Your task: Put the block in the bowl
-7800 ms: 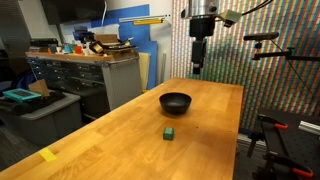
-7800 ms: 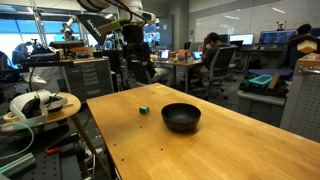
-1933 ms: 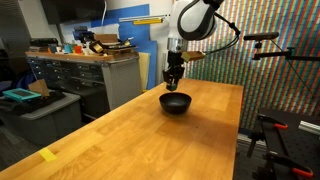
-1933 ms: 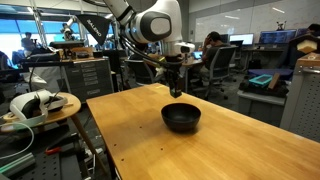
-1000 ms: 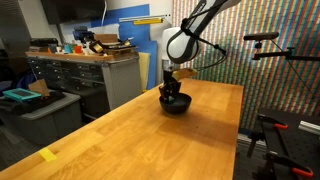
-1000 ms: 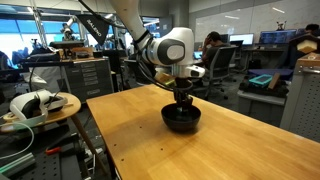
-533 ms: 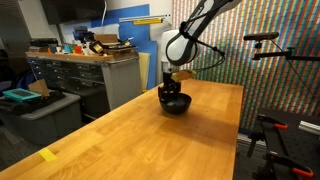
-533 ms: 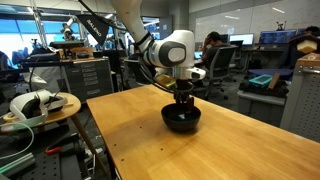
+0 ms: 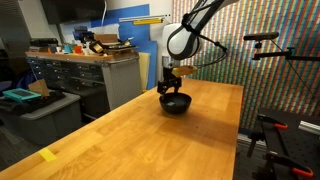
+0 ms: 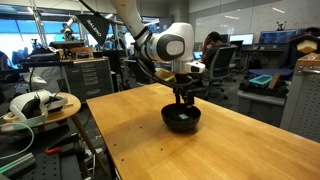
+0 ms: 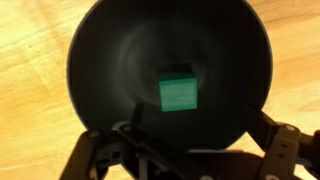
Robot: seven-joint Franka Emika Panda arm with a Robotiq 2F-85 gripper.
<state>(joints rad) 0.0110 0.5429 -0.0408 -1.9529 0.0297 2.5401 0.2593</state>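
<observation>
Block [image 11: 178, 90] lies flat mid-frame in the wrist view, inside the bowl [image 11: 105, 60], just above and between the fingers [image 11: 280, 150] (spread apart, touching nothing). Arm [image 10: 172, 45] now sits slightly higher than half a second ago; the block earlier lay on the surface [image 10: 130, 140].

White rounded arm [image 10: 150, 38], dark circular joint cap [image 10: 168, 45], black claw [image 10: 183, 98]

There is one green block [image 11: 178, 92], one black bowl [image 11: 105, 70] and one wooden table [image 9: 150, 140].
</observation>
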